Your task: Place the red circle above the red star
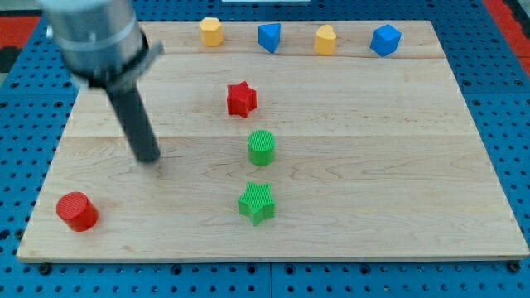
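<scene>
Wood of a pale colour makes the surface, a rectangular board of planks that lies on a blue perforated base.

Nearest to the view's bottom, at the left corner of the board, stands the red circle block, a short cylinder. It is well apart from all other blocks. Toward the middle of the board, at about the same depth, lies the green star block. Just above it in the view, near but not touching, stands the green cylinder block.

My tip rests on the wood to the left of the green cylinder block, between the red circle block and the red star block, touching none of them. The dark rod goes up from it to the grey blurred body of the arm at the view's top left. The arm carries no pincer, so nothing is gripped.

Farther up lies the red star block, above the green cylinder block and far from the red circle block.

Along the top edge stand four blocks in a row: a yellow hexagonal block, a blue block of angular shape, a yellow heart-like block and a blue cube block. No container is on the board.
</scene>
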